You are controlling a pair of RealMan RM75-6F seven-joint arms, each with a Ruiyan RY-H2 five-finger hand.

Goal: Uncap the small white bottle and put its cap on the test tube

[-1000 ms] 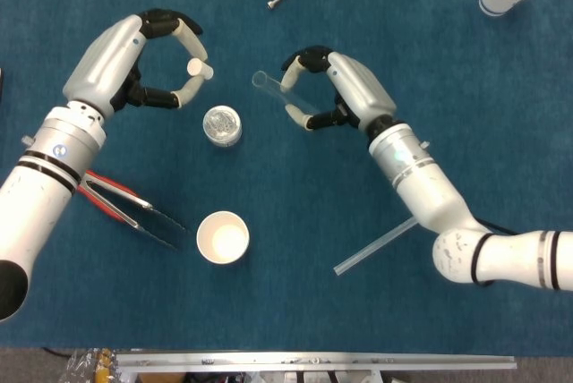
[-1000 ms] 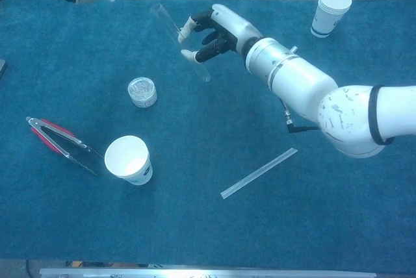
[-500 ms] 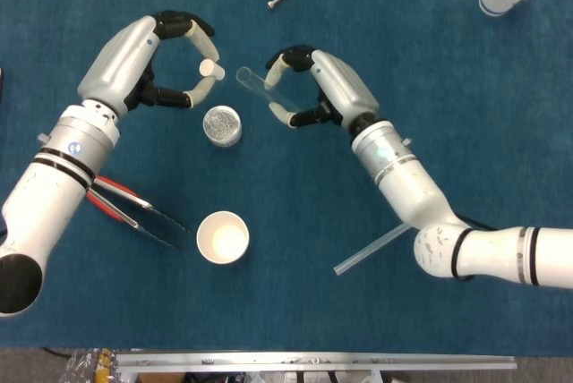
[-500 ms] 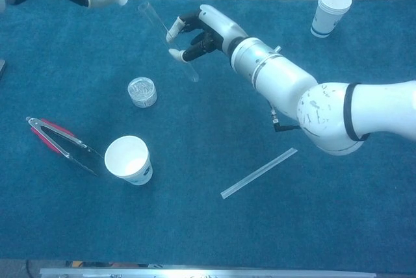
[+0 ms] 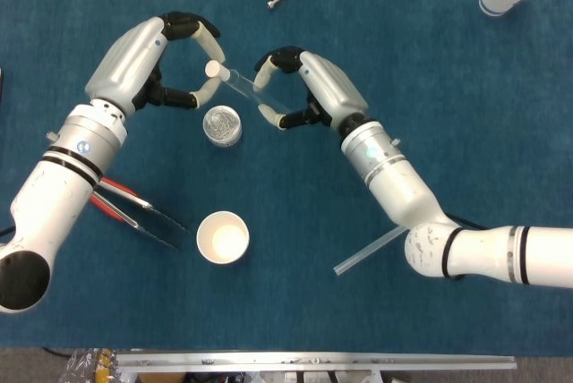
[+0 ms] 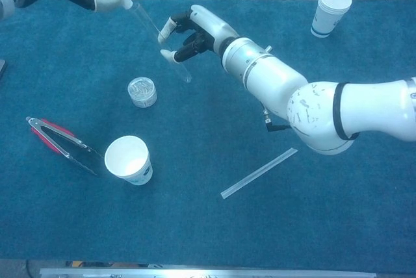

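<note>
The test tube [image 5: 240, 86] is gripped in the right hand [image 5: 304, 88], raised over the middle of the surface [image 5: 430, 52] toward its far edge. The cap [image 5: 213, 69] is pinched by the left hand [image 5: 166, 61] at the tube's mouth. Open cloth lies rightward. Only the chest view shows seated people beyond the far edge. A small round jar [image 5: 222, 124], tongs [image 5: 134, 208] and paper cup [image 5: 222, 236] lie below.

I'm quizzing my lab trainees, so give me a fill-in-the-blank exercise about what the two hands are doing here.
1. The right hand holds the clear ____.
2. The left hand holds the small white ____ at the mouth of the test tube.
3. The small round container rests on the ____, between the two hands.
4. The red-handled tongs lie beside the ____ arm.

Missing words: test tube; cap; table; left
</note>
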